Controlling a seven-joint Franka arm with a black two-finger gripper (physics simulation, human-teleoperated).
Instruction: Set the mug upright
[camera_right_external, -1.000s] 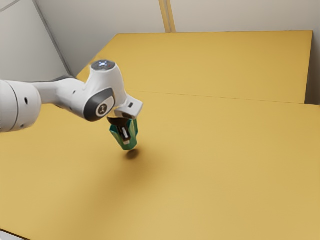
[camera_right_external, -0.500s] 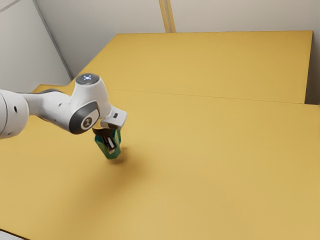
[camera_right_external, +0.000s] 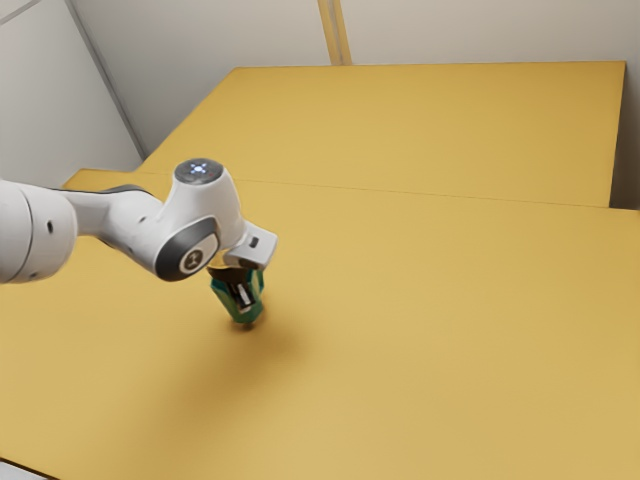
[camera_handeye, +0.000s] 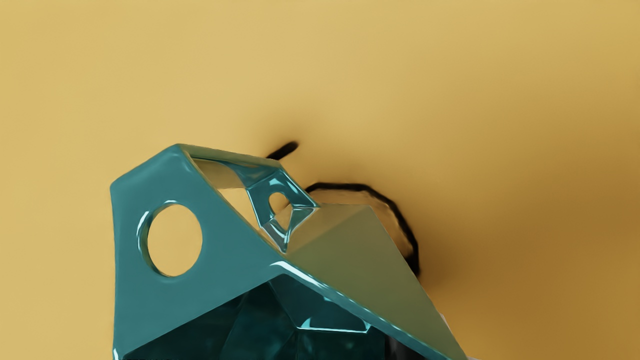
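The gripper (camera_right_external: 243, 298) points down in the exterior view, shut on the wall of the teal faceted mug (camera_right_external: 248, 315). The mug leans somewhat, its mouth facing up toward the hand and its lower end close above its shadow; whether it touches the table cannot be told. In the wrist view the mug (camera_handeye: 200, 295) shows its open mouth and its angular handle with round holes. Part of the gripper (camera_handeye: 424, 341) appears there at the bottom edge, a dark finger inside the mouth and a sliver of the other outside the wall.
The yellow table (camera_right_external: 430, 330) surrounds the mug, with a second yellow surface (camera_right_external: 430, 125) behind it. Pale walls (camera_right_external: 480, 30) rise beyond. The arm reaches in from the exterior view's left, low over the table.
My hand and the held mug first shifted toward the exterior view's left and came lower, then moved partway back toward its right. The mug's lower end is now nearer its shadow.
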